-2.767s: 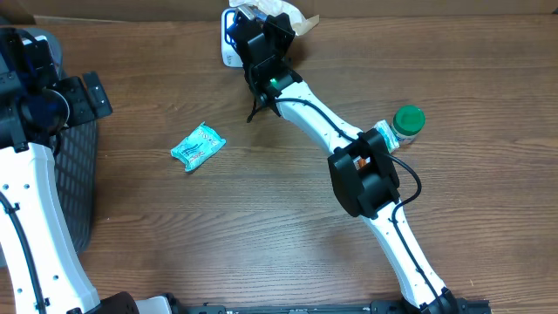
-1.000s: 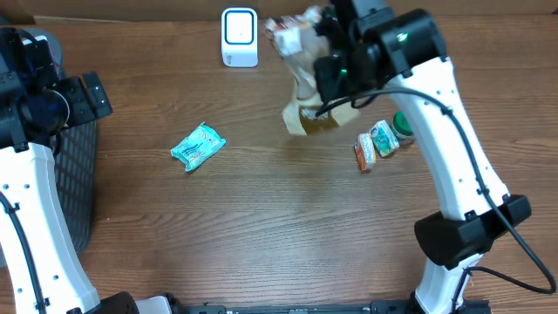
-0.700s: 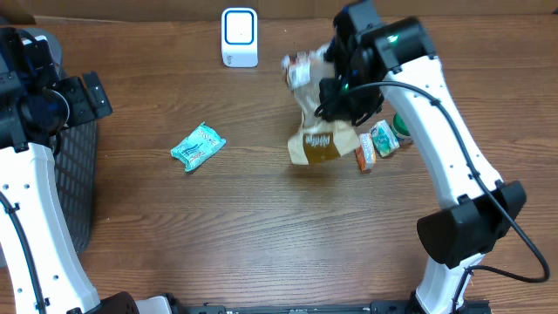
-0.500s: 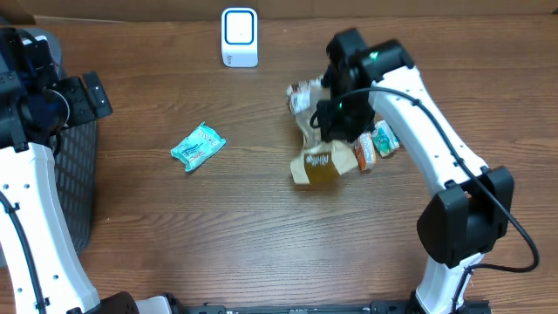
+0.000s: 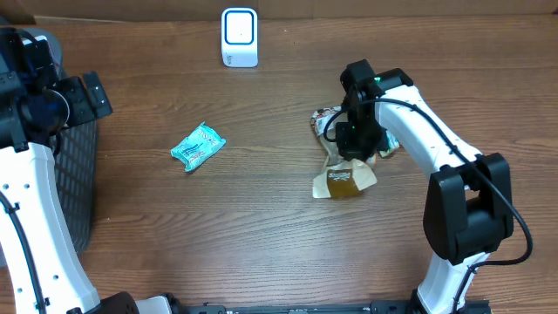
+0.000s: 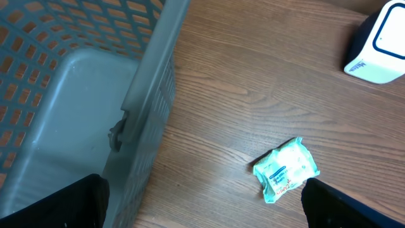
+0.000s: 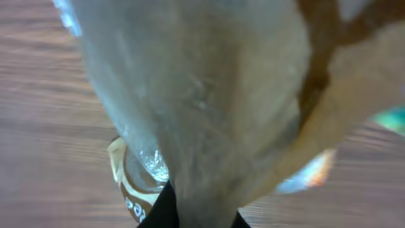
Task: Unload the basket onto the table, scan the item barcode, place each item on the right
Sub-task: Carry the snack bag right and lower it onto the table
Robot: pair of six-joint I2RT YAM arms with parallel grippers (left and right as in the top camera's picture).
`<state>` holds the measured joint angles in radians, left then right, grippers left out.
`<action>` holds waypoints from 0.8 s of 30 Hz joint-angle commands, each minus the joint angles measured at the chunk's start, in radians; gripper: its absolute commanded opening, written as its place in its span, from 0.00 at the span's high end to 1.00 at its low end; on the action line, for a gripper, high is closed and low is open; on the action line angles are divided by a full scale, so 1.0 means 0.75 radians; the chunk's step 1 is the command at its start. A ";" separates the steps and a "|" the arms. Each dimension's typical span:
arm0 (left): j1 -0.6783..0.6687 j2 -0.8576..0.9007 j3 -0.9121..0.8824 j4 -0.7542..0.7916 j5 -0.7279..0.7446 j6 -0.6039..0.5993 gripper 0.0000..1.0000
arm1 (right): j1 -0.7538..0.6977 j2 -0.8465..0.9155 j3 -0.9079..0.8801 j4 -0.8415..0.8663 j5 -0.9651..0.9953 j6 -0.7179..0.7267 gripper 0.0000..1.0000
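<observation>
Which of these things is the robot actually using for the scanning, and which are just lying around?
In use: scanner, bag, right gripper.
Lying about: teal packet, basket.

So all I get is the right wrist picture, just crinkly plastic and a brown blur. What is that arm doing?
Observer: Seen from overhead, the right arm has its jaws down on the top of a clear bag with a brown label. Whether they grip it, I can't tell.
Operator: Is the scanning box nearby?
Observer: No, the white scanner stands at the far edge of the table, well apart from the bag.
Operator: Anything else lying about?
Observer: A teal packet lies alone further left, a little way from a grey basket.
</observation>
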<state>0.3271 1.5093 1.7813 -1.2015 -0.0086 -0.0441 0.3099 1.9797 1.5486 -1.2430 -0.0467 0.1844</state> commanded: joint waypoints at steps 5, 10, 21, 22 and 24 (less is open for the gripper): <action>-0.001 0.002 0.027 0.001 -0.002 0.030 0.01 | 0.003 -0.009 -0.004 -0.007 0.096 -0.012 0.57; -0.001 0.002 0.027 0.001 -0.002 0.030 0.01 | 0.003 -0.009 0.013 -0.038 0.095 -0.012 0.52; -0.001 0.002 0.027 0.001 -0.002 0.030 0.00 | 0.003 -0.014 0.324 -0.274 -0.020 -0.012 0.48; -0.001 0.002 0.027 0.001 -0.002 0.030 0.01 | 0.004 -0.014 0.345 -0.273 -0.051 -0.013 0.47; -0.001 0.002 0.027 0.001 -0.002 0.030 0.01 | 0.004 -0.014 0.369 -0.254 -0.117 -0.012 0.44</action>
<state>0.3271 1.5093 1.7813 -1.2018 -0.0090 -0.0441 0.3092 1.9797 1.7855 -1.4422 -0.0536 0.1799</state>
